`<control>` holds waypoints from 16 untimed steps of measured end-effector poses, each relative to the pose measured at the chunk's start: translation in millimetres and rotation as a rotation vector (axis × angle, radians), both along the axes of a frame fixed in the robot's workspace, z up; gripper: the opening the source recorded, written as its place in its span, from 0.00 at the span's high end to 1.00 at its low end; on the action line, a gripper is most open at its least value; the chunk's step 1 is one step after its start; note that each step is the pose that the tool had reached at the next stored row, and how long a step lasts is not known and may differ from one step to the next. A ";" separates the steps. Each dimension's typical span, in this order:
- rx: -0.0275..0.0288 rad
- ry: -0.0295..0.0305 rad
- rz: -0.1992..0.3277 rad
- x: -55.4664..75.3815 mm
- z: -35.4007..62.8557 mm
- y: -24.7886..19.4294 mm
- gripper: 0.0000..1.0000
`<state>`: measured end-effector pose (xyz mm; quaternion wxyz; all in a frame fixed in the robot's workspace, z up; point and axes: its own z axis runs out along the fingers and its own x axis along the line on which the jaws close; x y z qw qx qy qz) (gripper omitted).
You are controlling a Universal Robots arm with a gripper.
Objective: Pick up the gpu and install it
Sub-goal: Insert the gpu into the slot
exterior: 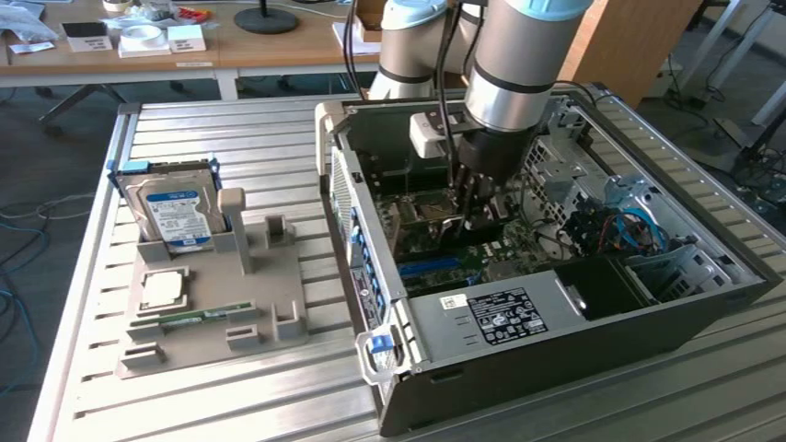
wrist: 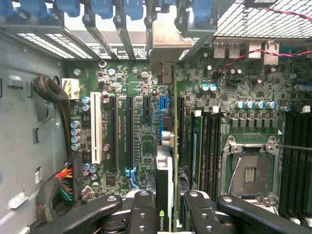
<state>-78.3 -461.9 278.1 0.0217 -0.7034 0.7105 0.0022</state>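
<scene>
My gripper [exterior: 473, 219] is lowered inside the open computer case [exterior: 540, 322], over the green motherboard [wrist: 131, 126]. It is shut on the gpu [wrist: 164, 161], a thin black card seen edge-on between my fingers [wrist: 144, 212]. The card's silver bracket [wrist: 168, 39] sits at the case's rear slot openings. The card stands upright along a slot next to a blue connector [wrist: 162, 103]; whether it is seated I cannot tell. In the exterior view the gpu [exterior: 488, 224] shows as a dark piece under the gripper.
A grey parts fixture [exterior: 276, 276] stands at the exterior view's left, with a silver hard drive [exterior: 172, 212], a processor chip [exterior: 164, 288] and a green memory stick [exterior: 197, 319]. An empty processor socket [wrist: 248, 170] and cable bundles [wrist: 63, 180] flank the card.
</scene>
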 end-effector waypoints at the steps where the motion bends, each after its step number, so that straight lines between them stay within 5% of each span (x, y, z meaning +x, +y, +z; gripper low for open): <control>1: 0.0000 -0.0001 0.000 -0.6 0.0 0.0 0.73; 16: 0.0000 -0.0004 0.000 -6.9 -0.5 -3.1 0.73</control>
